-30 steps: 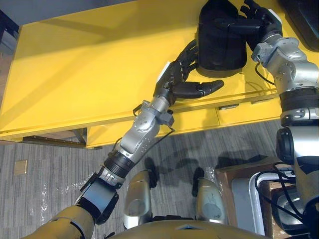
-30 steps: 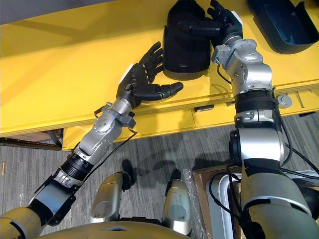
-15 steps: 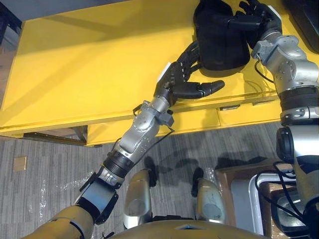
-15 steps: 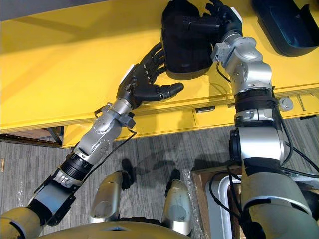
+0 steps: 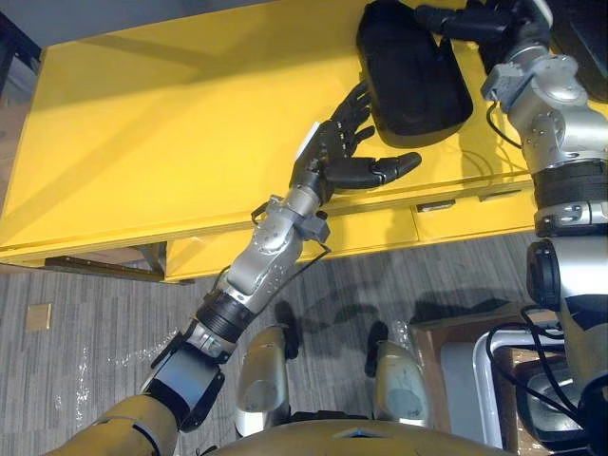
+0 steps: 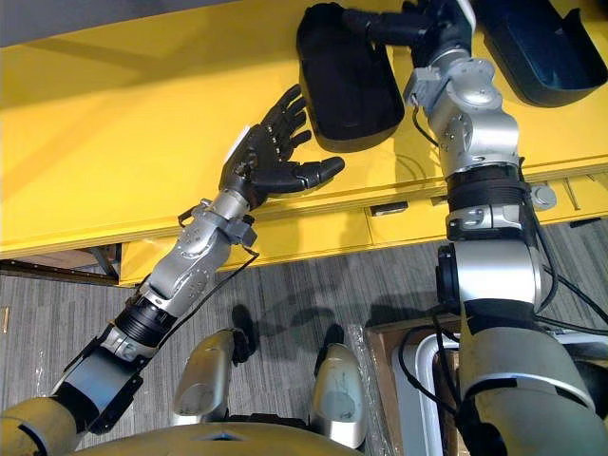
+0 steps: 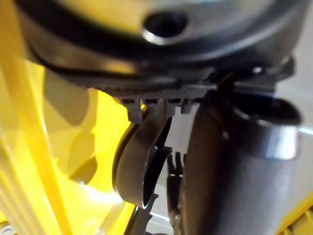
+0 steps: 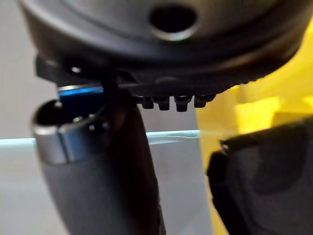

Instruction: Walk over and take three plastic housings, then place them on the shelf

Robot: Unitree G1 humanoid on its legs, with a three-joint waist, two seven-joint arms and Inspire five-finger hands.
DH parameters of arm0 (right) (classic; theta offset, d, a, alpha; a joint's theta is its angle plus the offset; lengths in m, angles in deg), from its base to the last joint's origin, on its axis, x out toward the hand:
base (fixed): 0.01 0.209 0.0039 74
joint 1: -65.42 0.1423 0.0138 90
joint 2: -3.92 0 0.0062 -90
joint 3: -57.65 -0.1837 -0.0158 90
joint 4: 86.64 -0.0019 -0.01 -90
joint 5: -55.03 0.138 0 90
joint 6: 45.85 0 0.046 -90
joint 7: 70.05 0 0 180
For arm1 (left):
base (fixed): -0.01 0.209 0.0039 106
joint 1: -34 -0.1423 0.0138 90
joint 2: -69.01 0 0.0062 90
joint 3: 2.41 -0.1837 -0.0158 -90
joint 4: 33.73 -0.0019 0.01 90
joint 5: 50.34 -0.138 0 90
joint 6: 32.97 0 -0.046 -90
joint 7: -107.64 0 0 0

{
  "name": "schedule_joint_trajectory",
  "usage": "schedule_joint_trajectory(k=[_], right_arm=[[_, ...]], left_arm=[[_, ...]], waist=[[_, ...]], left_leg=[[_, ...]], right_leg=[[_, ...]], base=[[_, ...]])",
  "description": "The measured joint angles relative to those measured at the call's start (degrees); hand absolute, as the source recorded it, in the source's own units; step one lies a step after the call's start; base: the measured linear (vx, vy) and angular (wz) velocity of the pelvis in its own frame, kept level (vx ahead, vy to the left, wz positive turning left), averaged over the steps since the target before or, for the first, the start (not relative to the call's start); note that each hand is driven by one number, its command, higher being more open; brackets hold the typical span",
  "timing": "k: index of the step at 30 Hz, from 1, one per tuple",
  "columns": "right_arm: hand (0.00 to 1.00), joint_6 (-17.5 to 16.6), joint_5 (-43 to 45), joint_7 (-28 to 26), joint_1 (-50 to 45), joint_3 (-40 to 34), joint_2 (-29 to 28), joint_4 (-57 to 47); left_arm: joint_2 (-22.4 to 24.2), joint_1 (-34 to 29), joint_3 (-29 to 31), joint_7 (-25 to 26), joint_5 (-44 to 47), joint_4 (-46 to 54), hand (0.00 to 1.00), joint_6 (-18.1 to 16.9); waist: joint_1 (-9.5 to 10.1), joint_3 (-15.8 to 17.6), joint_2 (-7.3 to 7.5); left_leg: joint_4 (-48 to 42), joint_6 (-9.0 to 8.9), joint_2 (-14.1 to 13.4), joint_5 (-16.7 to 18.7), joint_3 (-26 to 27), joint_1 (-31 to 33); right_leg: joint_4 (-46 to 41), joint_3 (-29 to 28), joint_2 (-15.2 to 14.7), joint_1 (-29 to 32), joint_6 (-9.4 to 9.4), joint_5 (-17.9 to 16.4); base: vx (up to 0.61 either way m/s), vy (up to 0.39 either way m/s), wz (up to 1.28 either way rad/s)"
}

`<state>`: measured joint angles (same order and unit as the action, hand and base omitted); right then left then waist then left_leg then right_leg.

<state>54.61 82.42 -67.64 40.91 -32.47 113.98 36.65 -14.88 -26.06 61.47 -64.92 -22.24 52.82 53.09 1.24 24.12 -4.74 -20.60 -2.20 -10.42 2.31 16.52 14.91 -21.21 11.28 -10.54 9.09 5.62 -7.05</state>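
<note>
A black plastic housing (image 5: 410, 71) lies flat on the yellow table (image 5: 171, 123), near its front edge. My right hand (image 6: 439, 21) hangs over the housing's far end, thumb stretched straight across it. In the right wrist view a gap shows between the thumb (image 8: 98, 166) and the housing (image 8: 264, 181). My left hand (image 5: 339, 157) is open, palm turned sideways, just left of the housing's near end, its fingertips close to the rim and holding nothing. A second dark housing (image 6: 537, 47) rests at the table's far right.
The table's front has yellow drawers (image 5: 370, 233) facing me. Grey carpet (image 5: 85, 313) lies below. A brown crate with a white bin (image 5: 465, 370) stands on the floor at the lower right.
The housing, lying flat at my right hand before, now lies a little further left. My right hand has drawn back toward the far side. The left hand has barely moved.
</note>
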Motion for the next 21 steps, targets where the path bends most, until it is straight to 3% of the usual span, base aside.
schedule_joint_trajectory(k=[5, 8, 12, 15, 18, 21], right_arm=[[1.00, -7.3, -4.2, 3.2, -12.5, -5.8, 0.0, -19.9], [1.00, -11.7, -4.7, 4.8, -24.6, -9.1, -1.3, -31.9], [1.00, -17.0, -6.6, 9.5, -40.9, -16.7, -13.3, -40.0], [1.00, -16.9, -6.6, 7.5, -53.2, -21.9, -20.5, -41.5], [1.00, -16.7, -7.1, 1.1, -61.1, -21.6, -22.8, -41.5], [1.00, -15.9, -13.7, -1.9, -64.9, -20.6, -23.3, -42.3]], left_arm=[[-1.2, -5.3, 2.8, 3.7, -4.5, 5.8, 1.00, 0.3], [-1.7, -8.4, 9.3, 5.9, -8.3, 10.1, 1.00, 0.3], [-2.4, -14.9, 20.5, 7.3, -10.8, 15.1, 1.00, -1.1], [-2.2, -21.8, 25.1, 7.0, -11.1, 19.1, 1.00, -1.8], [-0.6, -27.9, 28.3, 5.1, -12.7, 21.4, 1.00, -3.3], [1.4, -32.7, 28.8, 2.2, -13.2, 23.5, 1.00, -3.7]], waist=[[-0.19, 0.1, 0.14], [-1.06, 0.1, 0.53], [-3.02, -1.5, 2.44], [-4.03, -3.0, 3.51], [-5.30, -3.6, 3.58], [-5.65, -5.0, 3.54]], left_leg=[[1.7, -0.24, 0.4, 0.2, 0.3, -3.2], [3.4, -0.25, 1.2, -0.1, 0.3, -5.6], [6.0, -0.37, 2.3, -0.5, 0.2, -8.3], [7.3, -0.27, 3.2, -0.5, 0.5, -9.9], [8.4, -0.18, 3.9, -0.4, 1.1, -11.8], [8.9, -0.21, 4.0, -0.4, 1.2, -12.5]], right_leg=[[1.5, 0.1, -0.2, -3.0, 0.20, 0.1], [2.9, 0.1, -0.4, -5.4, 0.53, 0.3], [6.4, 0.3, -0.2, -8.3, 1.14, 1.2], [9.5, 0.2, -0.4, -10.7, 1.43, 2.4], [11.8, -0.4, -0.6, -12.7, 1.79, 3.2], [13.4, -0.3, -0.4, -13.8, 1.76, 3.7]], base=[[0.01, -0.004, -0.01], [0.01, -0.001, 0.01], [0.03, -0.009, 0.01], [0.06, 0.025, -0.03], [0.05, 0.060, -0.11], [0.00, 0.006, -0.02]])
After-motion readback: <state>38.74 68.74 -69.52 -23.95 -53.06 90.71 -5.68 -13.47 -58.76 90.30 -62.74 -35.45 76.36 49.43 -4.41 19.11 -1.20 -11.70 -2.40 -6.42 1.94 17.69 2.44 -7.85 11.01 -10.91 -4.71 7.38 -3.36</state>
